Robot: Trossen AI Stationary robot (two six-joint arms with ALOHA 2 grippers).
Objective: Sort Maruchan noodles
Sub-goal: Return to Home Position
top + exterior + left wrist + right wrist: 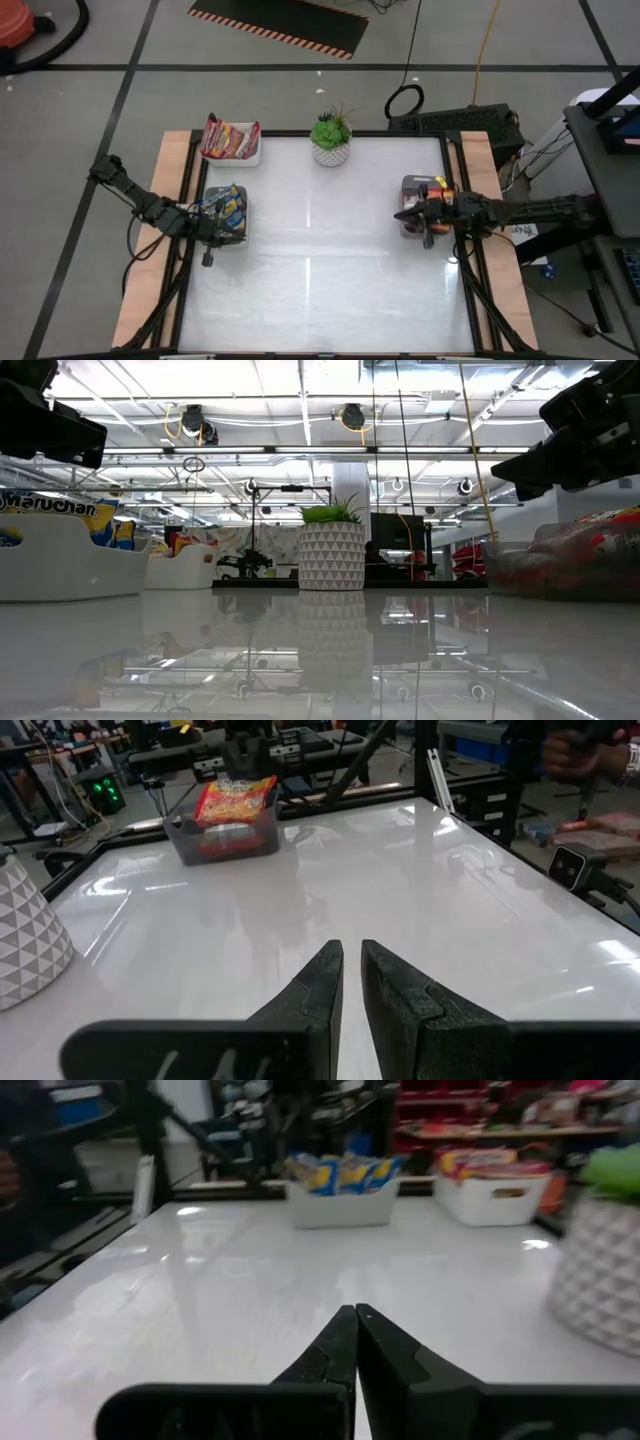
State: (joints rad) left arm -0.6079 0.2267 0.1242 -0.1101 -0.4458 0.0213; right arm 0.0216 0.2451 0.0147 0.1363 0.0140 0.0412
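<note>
The left end effector [351,970] hangs at the left edge of the worktop [330,260]. Its fingers are drawn nearly together and empty, just by the bin [243,234] of blue-and-yellow noodle packets [228,203]. The right end effector [356,1325], fingers pressed closed on nothing, hangs over the grey bin [408,184] of orange-red packets [235,800]. A white tray [246,160] at the rear holds dark red packets [228,138] — beside a potted plant [331,135].
</note>
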